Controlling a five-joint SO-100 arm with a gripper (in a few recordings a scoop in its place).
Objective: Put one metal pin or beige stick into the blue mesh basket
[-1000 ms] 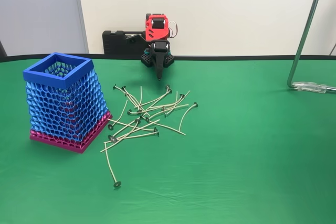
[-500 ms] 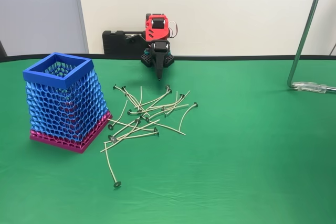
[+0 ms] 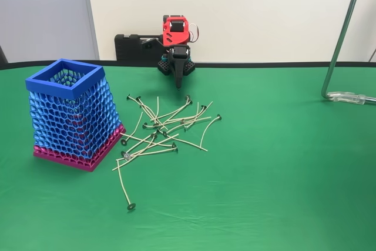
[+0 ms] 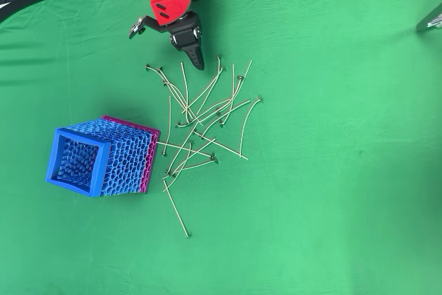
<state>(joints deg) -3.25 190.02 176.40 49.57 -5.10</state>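
Pincer (image 4: 198,61) near desk's back edge looks closed and empty; go for the lone stick (image 3: 124,187) toward the front edge, then the basket (image 3: 73,116) near the left edge.

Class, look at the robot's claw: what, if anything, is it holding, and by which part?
Nothing is held. The claw is shut and empty, hanging by the far edge of the stick pile, apart from the sticks.
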